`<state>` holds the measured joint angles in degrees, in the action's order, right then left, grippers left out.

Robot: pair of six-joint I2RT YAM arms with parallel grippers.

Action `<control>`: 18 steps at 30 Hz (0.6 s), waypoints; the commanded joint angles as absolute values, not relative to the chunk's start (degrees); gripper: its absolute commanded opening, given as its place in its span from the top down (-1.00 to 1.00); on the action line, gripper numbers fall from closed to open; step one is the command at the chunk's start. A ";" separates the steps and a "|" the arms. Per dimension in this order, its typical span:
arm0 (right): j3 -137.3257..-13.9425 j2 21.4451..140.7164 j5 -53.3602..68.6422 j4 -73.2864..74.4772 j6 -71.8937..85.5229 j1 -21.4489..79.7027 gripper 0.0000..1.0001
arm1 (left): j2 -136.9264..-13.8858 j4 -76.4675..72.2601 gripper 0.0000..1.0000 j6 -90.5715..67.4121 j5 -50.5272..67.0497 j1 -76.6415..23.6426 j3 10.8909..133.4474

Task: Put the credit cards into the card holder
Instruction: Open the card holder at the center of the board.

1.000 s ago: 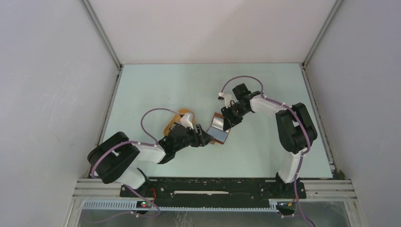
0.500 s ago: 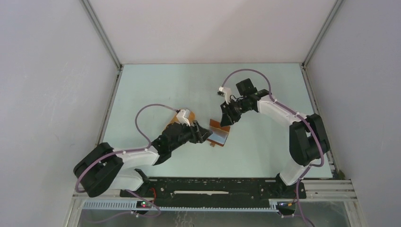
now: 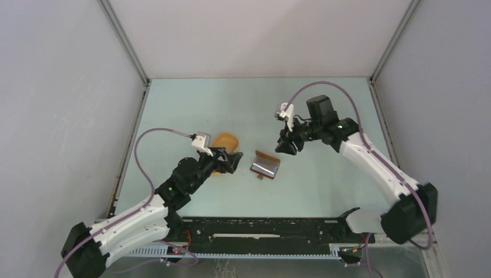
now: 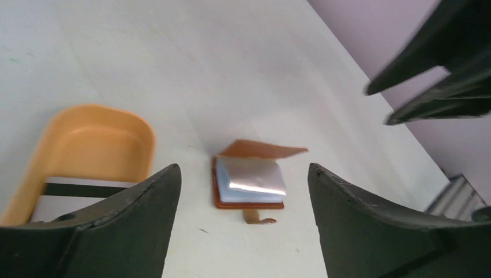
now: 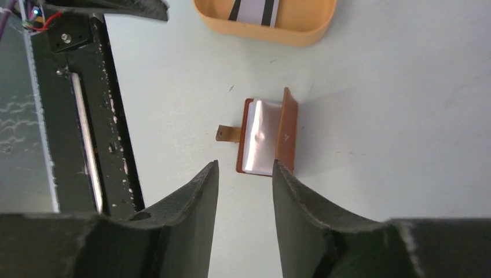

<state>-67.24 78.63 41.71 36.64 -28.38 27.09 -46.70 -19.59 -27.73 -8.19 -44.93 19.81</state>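
The card holder is laid open. The left gripper is spread wide, the right gripper narrowly; both are empty.

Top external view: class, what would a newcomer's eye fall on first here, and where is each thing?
The reddish-brown card holder lies open mid-table, its flap raised over a shiny pale inside. Left of it sits an orange tray with a striped credit card inside, the left gripper open and empty beside it. The right gripper hangs open and empty just right of the card holder.
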 commanded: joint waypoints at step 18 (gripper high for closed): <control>-65.57 78.74 50.15 35.41 -24.03 28.93 -0.93 | -49.82 1.27 -0.92 -33.86 -17.65 -35.72 26.15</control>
<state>-65.34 78.17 48.64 36.23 -25.98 29.30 -47.03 -0.84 -27.42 -16.34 -37.69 19.09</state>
